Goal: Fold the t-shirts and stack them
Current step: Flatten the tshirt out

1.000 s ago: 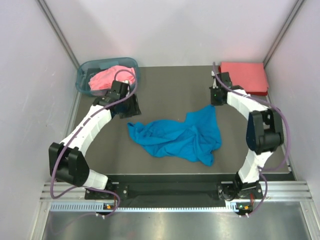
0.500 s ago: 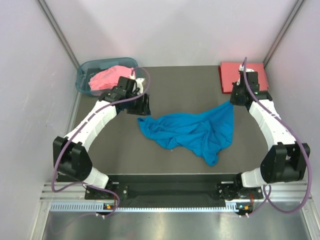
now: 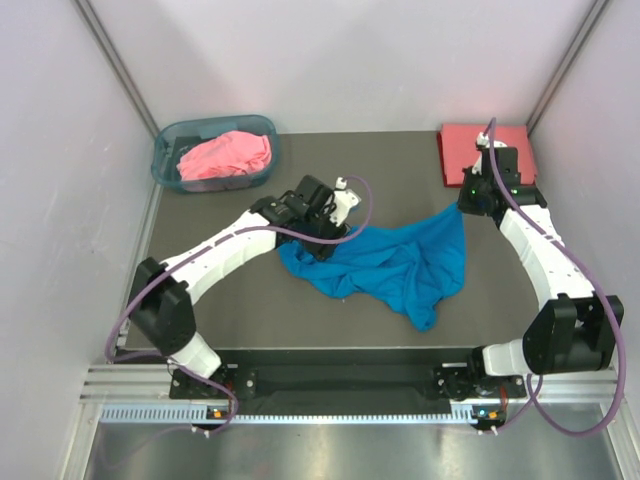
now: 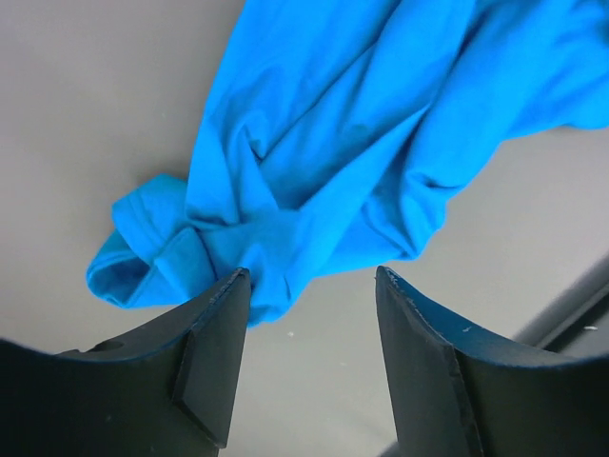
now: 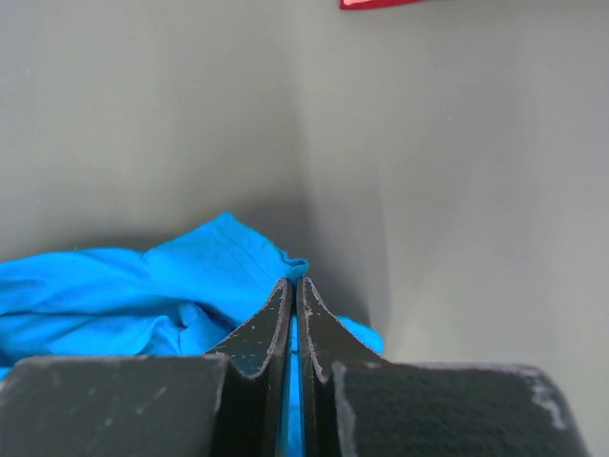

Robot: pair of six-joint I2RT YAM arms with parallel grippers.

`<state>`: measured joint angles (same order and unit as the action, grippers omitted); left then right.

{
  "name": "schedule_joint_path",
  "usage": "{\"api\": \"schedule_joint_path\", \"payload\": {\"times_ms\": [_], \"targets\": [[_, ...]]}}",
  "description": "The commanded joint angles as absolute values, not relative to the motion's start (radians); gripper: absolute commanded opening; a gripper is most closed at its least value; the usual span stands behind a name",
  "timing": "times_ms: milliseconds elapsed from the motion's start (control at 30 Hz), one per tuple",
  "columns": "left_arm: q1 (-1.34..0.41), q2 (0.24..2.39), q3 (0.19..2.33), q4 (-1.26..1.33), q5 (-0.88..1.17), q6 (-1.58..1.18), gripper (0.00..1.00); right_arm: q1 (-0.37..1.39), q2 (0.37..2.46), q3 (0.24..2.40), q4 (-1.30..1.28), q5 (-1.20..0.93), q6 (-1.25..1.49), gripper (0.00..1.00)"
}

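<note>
The left gripper (image 4: 309,278) has swung over to the left edge of the blue t-shirt (image 3: 385,265) at mid-bench, jaws spread and empty. The right gripper (image 5: 293,286), clamped on the shirt's far right corner, has dragged it rightward. Judgement: spreading is under way and folding has not begun.

Count: three t-shirts.
- Blue t-shirt: described above.
- Pink t-shirt (image 3: 225,155): in the one basket (image 3: 163,150), far left corner.
- Coral-red t-shirt (image 3: 480,150): folded, far right corner.

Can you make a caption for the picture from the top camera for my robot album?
Right hand pinches one corner of the blue t-shirt; the open left hand is at its other end.
</note>
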<state>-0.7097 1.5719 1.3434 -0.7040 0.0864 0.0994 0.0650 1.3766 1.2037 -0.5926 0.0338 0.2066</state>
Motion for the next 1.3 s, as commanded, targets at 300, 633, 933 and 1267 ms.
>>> {"api": "schedule_joint_path", "payload": {"times_ms": [300, 633, 933, 1267], "targets": [[-0.752, 1.769, 1.416, -0.69, -0.077, 0.235, 0.55, 0.057, 1.335, 1.224, -0.563, 0.003, 0.21, 0.0], [-0.769, 1.766, 1.37, -0.611, -0.341, 0.204, 0.06, 0.048, 1.327, 1.224, -0.561, 0.003, 0.219, 0.0], [-0.721, 1.504, 1.725, -0.644, -0.721, -0.08, 0.0, 0.009, 1.29, 1.596, -0.704, 0.202, 0.256, 0.0], [-0.698, 1.243, 1.775, -0.695, -0.845, -0.136, 0.0, 0.009, 1.1, 1.677, -0.745, 0.278, 0.282, 0.0]]}}
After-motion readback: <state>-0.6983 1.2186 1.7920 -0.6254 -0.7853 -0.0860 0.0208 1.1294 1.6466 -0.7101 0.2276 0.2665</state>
